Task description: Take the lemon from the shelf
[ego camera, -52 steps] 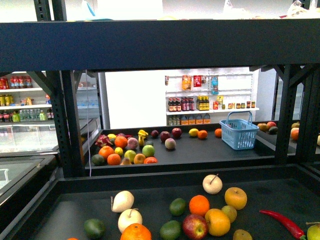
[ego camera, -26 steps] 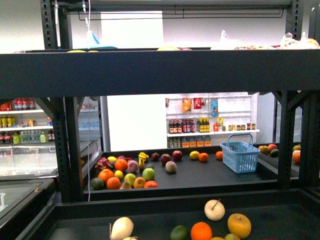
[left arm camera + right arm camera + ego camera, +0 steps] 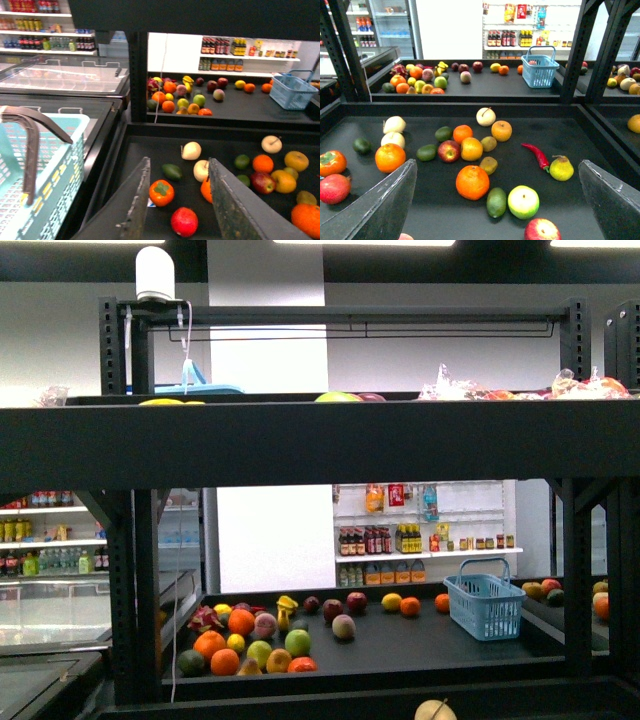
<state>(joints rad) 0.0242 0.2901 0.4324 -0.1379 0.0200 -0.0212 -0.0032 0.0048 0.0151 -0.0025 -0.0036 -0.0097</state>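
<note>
In the front view the shelf (image 3: 320, 445) fills the frame as a broad black deck edge, with no arm showing. Behind it, on the far deck, a yellow lemon (image 3: 391, 602) lies between a dark red apple (image 3: 356, 601) and an orange (image 3: 410, 606), left of a blue basket (image 3: 485, 605).

The left gripper (image 3: 179, 197) has its two fingers spread apart and holds nothing. A teal basket (image 3: 47, 165) with a brown handle sits at its side. Between and beyond the fingers on the near deck lie one persimmon (image 3: 161, 192), one pomegranate (image 3: 184, 221) and one avocado (image 3: 171, 171).

The right gripper (image 3: 495, 200) is also spread wide and empty. On the near deck ahead of it I count three oranges, the nearest (image 3: 472, 182) just beside a lime (image 3: 496, 202), plus one red chili (image 3: 536, 155) and one yellow pear (image 3: 561, 168). The lemon (image 3: 495, 67) shows on the far deck, well apart from both grippers, left of the blue basket (image 3: 540, 70).
</note>
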